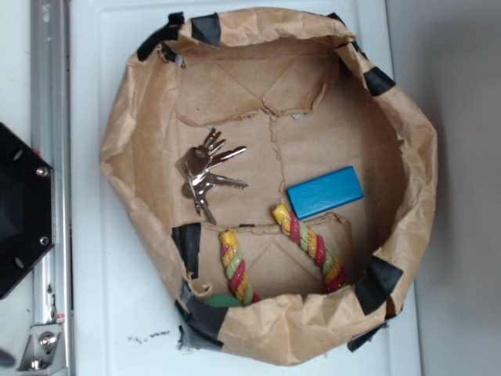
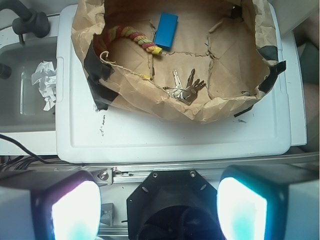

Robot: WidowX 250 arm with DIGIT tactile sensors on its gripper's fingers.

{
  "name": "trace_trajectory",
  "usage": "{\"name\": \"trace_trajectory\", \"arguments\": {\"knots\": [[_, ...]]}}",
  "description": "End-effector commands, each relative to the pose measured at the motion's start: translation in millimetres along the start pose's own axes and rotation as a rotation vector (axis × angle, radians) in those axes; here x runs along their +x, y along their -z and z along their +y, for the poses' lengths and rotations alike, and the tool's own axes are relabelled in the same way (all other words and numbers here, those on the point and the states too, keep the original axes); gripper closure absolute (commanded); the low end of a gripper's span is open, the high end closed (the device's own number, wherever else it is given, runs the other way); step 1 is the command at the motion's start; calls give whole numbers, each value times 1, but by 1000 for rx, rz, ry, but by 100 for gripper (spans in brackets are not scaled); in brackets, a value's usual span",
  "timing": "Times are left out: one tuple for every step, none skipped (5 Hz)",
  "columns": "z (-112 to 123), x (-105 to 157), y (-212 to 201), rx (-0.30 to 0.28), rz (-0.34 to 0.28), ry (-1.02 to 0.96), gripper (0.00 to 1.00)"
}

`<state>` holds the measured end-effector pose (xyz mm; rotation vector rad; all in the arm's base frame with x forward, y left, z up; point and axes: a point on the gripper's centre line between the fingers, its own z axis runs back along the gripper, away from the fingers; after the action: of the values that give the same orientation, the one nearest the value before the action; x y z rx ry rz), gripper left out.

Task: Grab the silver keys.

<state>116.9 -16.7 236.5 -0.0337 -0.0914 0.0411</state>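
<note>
White tabletop (image 2: 175, 135), paper basket (image 1: 407, 204), silver keys (image 1: 205, 174), no readable writing

Silver keys (image 1: 205, 174) in paper basket (image 1: 407, 227), block (image 1: 325, 192) beside, rope (image 1: 313, 247) near.

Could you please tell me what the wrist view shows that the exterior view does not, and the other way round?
Only the wrist view shows the gripper, its fingers spread wide and empty, and a crumpled paper in a tray left of the white board. Only the exterior view shows both stretches of the rope, including the end near a green object. Both show the paper bin, keys and blue block.
</note>
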Motion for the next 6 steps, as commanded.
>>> {"name": "trace_trajectory", "arguments": {"knots": [[0, 0, 0, 0, 0, 0, 0], [-13, 49, 8, 36, -13, -179, 0], [-23, 94, 20, 69, 1, -274, 0], [-21, 110, 30, 76, -53, -452, 0], [-6, 103, 37, 60, -157, -701, 0], [10, 105, 47, 150, -201, -938, 0]]}}
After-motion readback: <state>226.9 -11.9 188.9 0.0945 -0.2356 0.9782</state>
